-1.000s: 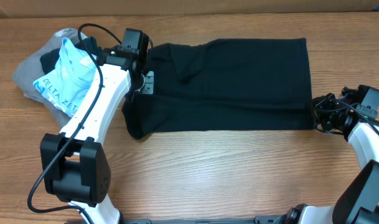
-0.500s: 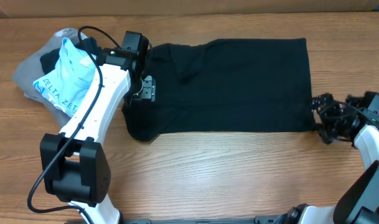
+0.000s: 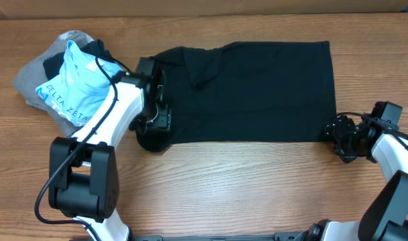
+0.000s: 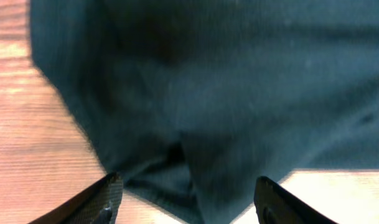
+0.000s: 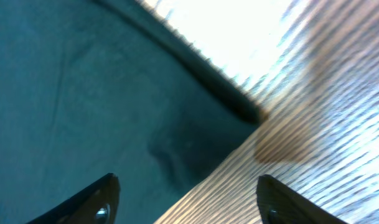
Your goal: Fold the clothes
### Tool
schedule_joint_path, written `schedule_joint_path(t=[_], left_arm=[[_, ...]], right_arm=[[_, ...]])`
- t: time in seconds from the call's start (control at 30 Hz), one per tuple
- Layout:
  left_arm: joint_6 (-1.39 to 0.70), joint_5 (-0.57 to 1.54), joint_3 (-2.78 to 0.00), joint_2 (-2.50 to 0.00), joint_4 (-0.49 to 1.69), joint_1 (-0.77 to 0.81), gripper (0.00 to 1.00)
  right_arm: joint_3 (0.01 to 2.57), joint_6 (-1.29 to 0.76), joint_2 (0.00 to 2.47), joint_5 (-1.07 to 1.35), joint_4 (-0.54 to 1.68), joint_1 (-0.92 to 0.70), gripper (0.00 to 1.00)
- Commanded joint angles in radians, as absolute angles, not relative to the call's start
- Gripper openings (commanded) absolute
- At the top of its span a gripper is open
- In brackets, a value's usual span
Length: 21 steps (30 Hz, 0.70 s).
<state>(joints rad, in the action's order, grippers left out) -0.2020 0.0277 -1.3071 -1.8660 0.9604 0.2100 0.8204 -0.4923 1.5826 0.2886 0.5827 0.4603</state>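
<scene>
The black clothes (image 3: 250,90) lie spread as a wide folded band across the table's middle. My left gripper (image 3: 158,119) hovers over the band's near left corner, jaws open, nothing held. In the left wrist view black cloth (image 4: 208,87) fills the frame and its bunched corner sits between my open left gripper (image 4: 189,202). At the near right corner, my right gripper (image 3: 339,136) stands open just off the fabric edge. The right wrist view shows that corner of the clothes (image 5: 102,99) on wood, with my right gripper (image 5: 189,199) open above it.
A pile of other garments sits at the far left: a light blue shirt (image 3: 73,87) lettered "DELTA ZETA" on a grey garment (image 3: 31,79). Bare wooden table (image 3: 244,187) runs along the near side.
Both grippers went from shut to open and let go of the cloth. The left gripper moved toward me along the left edge. The right gripper shifted slightly left and toward me.
</scene>
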Motion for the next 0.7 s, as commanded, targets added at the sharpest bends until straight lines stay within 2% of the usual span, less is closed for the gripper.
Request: schedule_joint_path(t=[0.0,0.1,0.23,0.47,0.67], left_arm=[[-0.2,0.046,-1.269,-1.871,0.868,0.21,0.64],[-0.207,0.046,-1.257,-1.873,0.785,0.21,0.53],[-0.207,0.013,-1.257,-1.876,0.721,0.21,0.48],[-0.21,-0.081,-1.257,-1.905,0.673,0.208,0.57],[-0.211,-0.078,-1.258,-1.966,0.646,0.208,0.55]], right_arm=[[0.814,-0.529,1.599,0.24,0.565,0.459,0.72],[0.814,-0.528,1.607,0.24,0.562,0.459,0.72],[0.814,-0.528,1.613,0.24,0.564,0.459,0.71],[0.814,-0.528,1.613,0.24,0.566,0.459,0.71],[0.814,-0.528,1.613,0.24,0.573,0.459,0.71]])
